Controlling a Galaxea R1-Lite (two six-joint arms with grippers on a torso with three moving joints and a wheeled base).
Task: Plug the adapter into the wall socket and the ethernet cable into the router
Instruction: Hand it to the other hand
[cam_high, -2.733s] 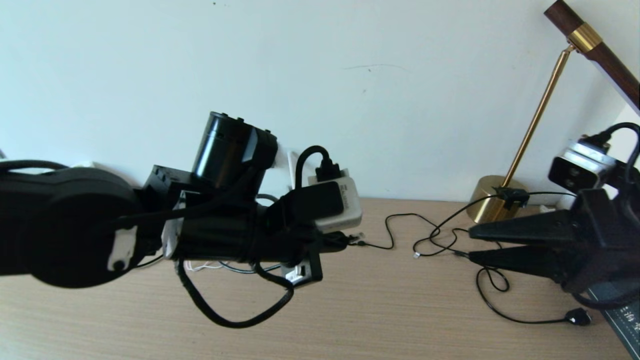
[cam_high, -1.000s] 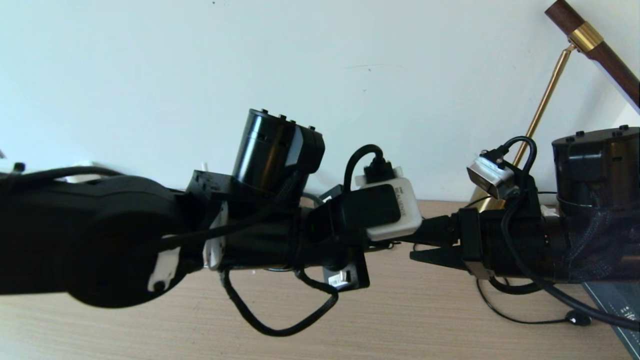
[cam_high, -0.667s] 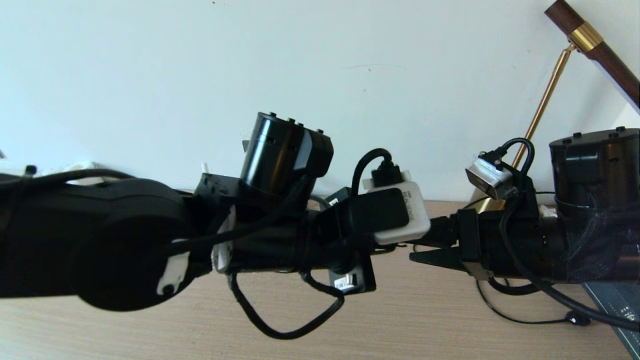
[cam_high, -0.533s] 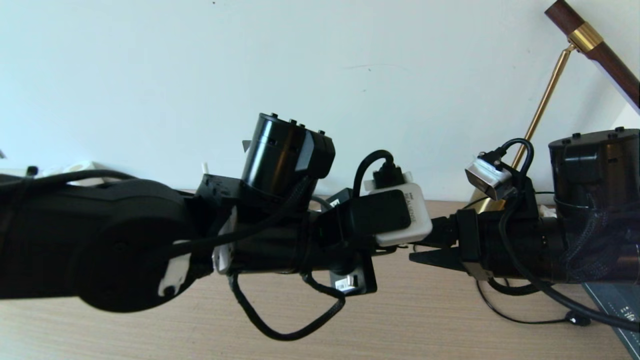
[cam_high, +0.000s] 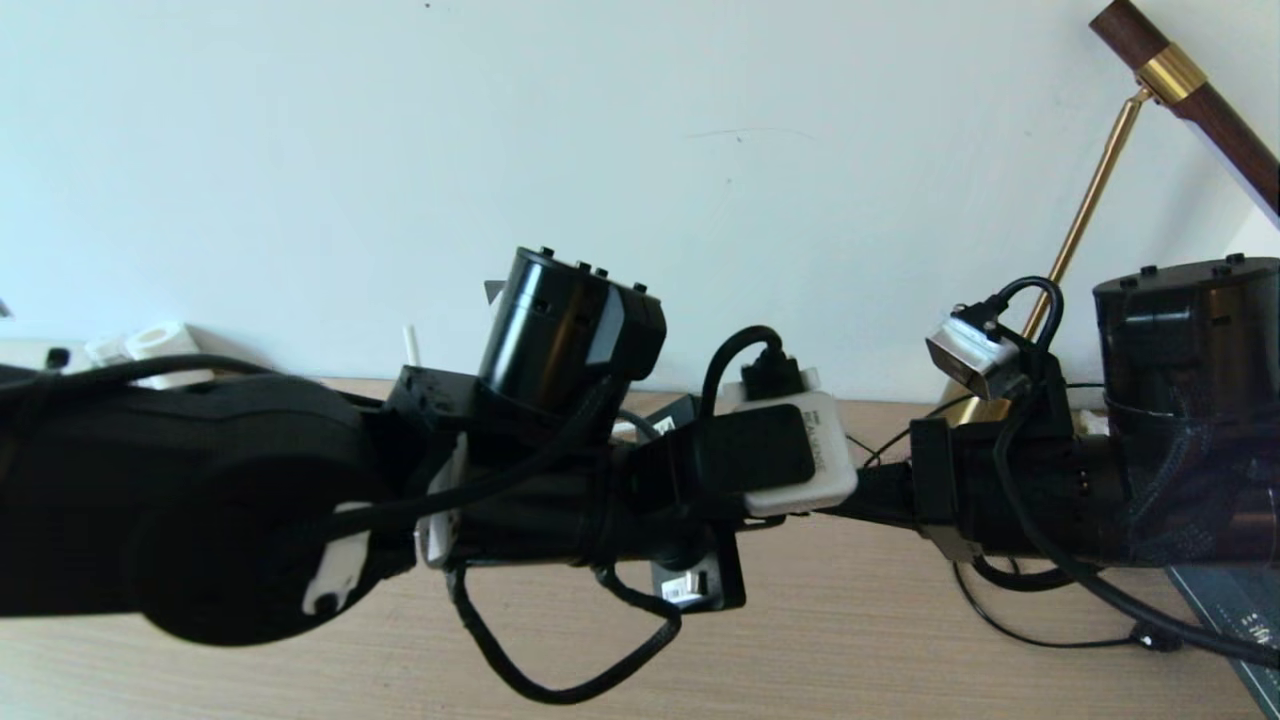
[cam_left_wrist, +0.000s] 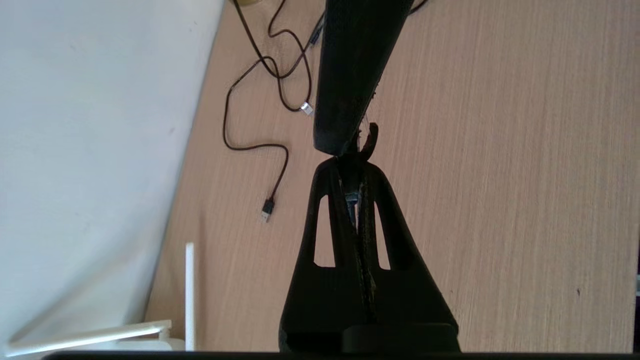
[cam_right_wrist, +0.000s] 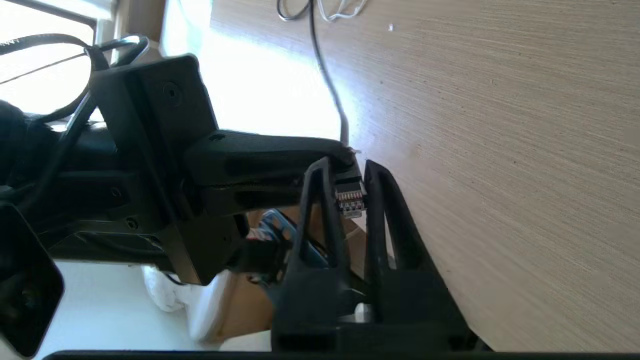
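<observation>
Closing in since half a second ago, the right end effector's two fingers, which were standing spread apart in the head view, are now showing there as one dark wedge. Both arms have come closer together since the earliest view.

Starting at nine o'clock in the head view, the left arm is reaching across above the counter (cam_high: 850, 640) toward the middle. From its wrist, the router (cam_left_wrist: 189, 295) is showing only as a white antenna and a white edge by the wall, at about eight o'clock. The left end effector (cam_left_wrist: 351, 167) is clamping shut on the ethernet cable (cam_right_wrist: 350, 200) just behind its plug, holding it up off the counter.

The plug's clear tip is sticking out past those fingertips and lying between the fingers of the right end effector (cam_right_wrist: 347, 165), which is coming in from three o'clock and pinching the plug from both sides. The two end effectors are meeting tip to tip at the centre of the head view.

Thin black cables (cam_left_wrist: 270, 205) are trailing loose on the counter below them. A brass lamp (cam_high: 1085, 190) is standing by the wall at about two o'clock.
</observation>
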